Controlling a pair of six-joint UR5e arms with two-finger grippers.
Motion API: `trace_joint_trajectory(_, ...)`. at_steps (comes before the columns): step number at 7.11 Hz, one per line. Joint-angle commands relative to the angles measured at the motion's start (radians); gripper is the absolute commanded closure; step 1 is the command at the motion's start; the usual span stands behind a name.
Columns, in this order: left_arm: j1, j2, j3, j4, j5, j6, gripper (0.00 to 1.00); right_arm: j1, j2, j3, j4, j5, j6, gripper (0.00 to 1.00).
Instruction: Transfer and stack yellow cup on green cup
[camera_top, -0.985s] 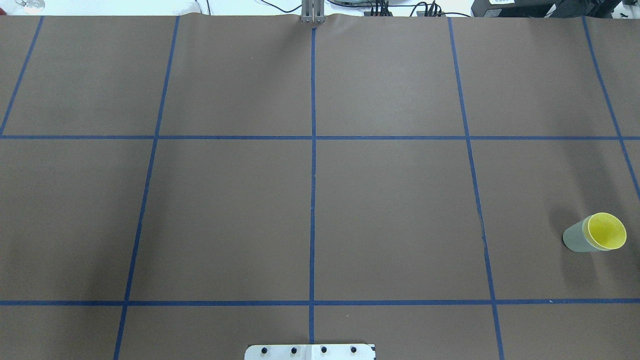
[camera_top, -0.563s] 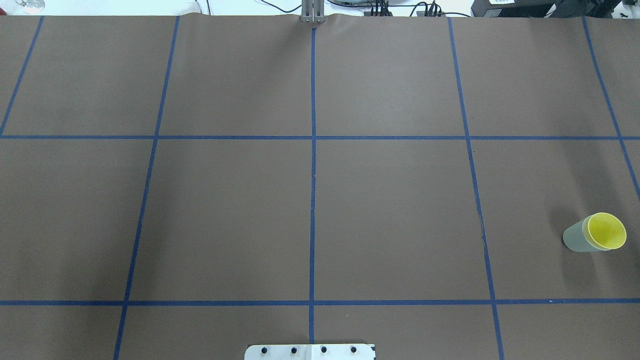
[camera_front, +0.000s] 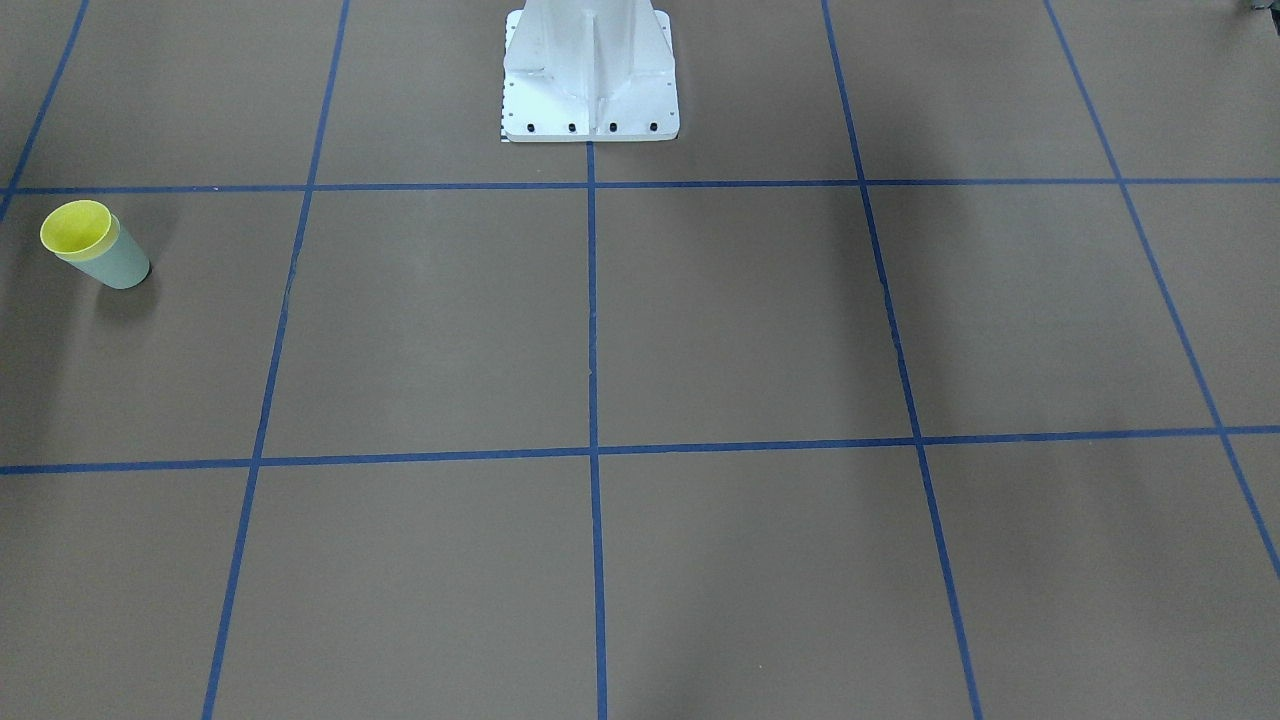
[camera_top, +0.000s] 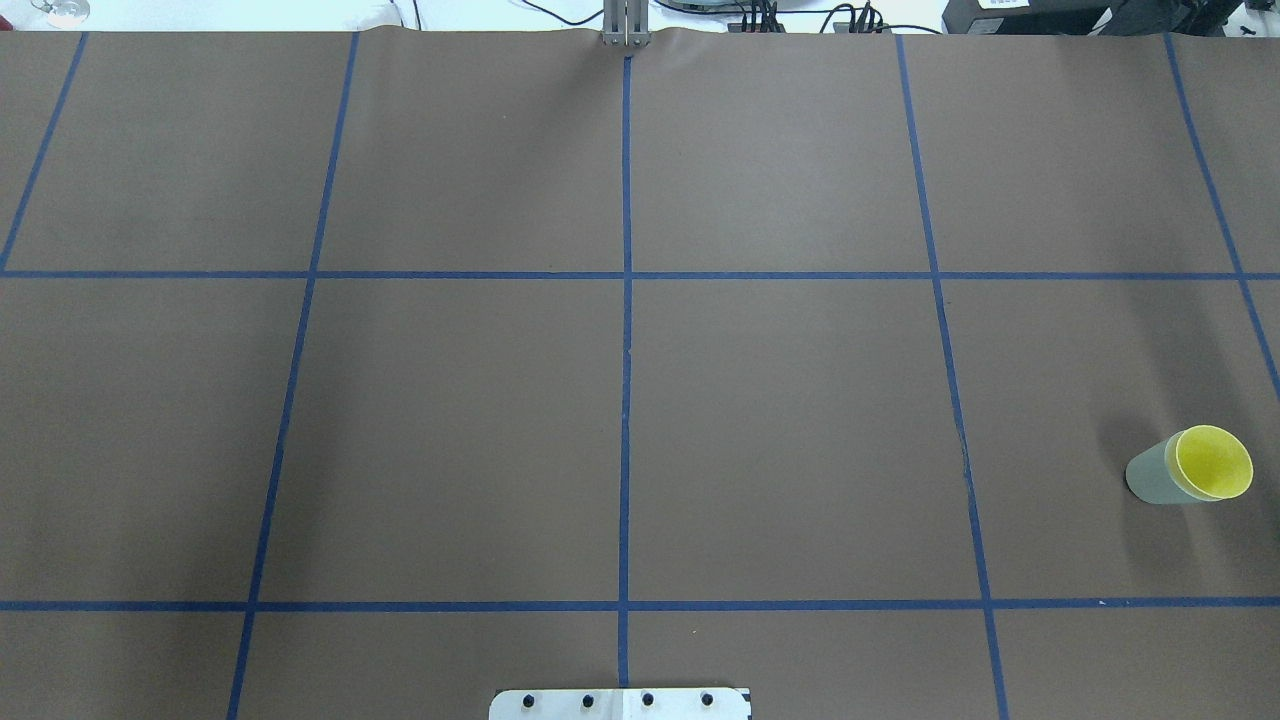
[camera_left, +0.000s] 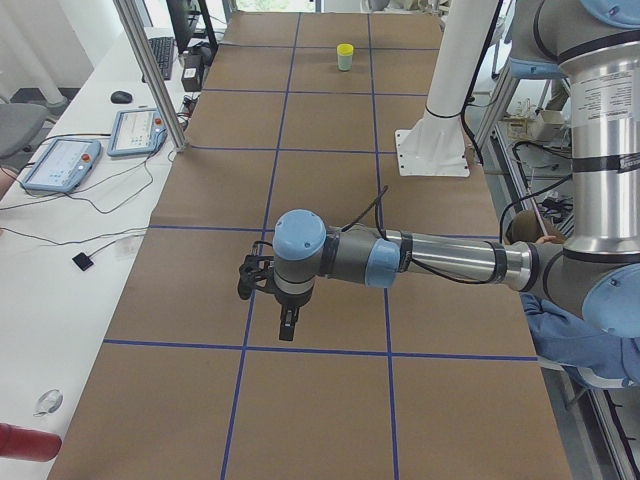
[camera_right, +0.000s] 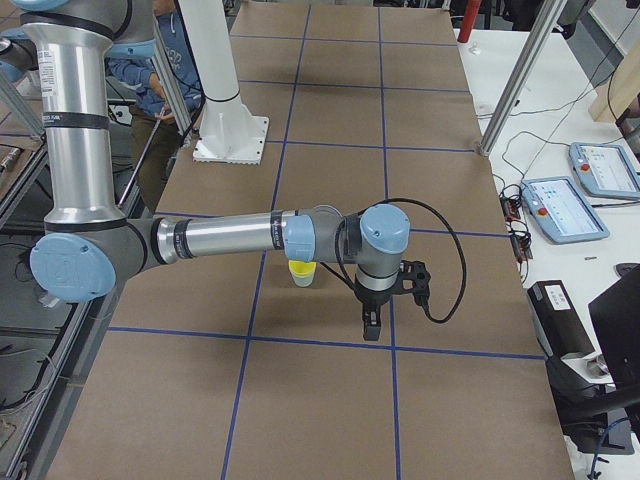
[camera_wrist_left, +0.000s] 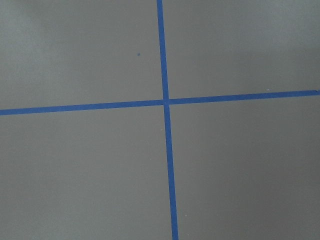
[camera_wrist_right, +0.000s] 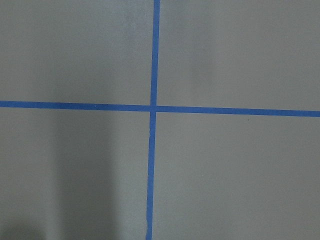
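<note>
The yellow cup (camera_top: 1213, 463) sits nested inside the green cup (camera_top: 1150, 477), upright at the table's right edge. The pair also shows in the front view, yellow cup (camera_front: 75, 228) in green cup (camera_front: 118, 263), and small in the left view (camera_left: 345, 56). In the right view the yellow cup (camera_right: 301, 267) stands just behind my right arm. My left gripper (camera_left: 288, 328) and right gripper (camera_right: 371, 326) show only in the side views, pointing down above the mat, away from the cups. I cannot tell whether they are open or shut. Both wrist views show only mat and tape.
Blue tape lines (camera_top: 625, 400) divide the brown mat into squares. The white robot base (camera_front: 590, 70) stands at the table's near-robot edge. Teach pendants (camera_left: 60, 165) (camera_right: 565, 208) and cables lie on side tables beyond the mat.
</note>
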Motion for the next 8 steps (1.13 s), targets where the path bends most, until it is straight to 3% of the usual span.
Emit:
trace_joint_trajectory(1,0.001,0.001,0.0,-0.001,0.002,0.001,0.0,0.0,-0.003,0.0,0.003,0.002,0.008,0.0)
trace_joint_trajectory(8,0.001,0.001,-0.002,-0.002,0.0,0.001,0.0,-0.003,-0.003,-0.005,0.003,0.013,0.014,0.0)
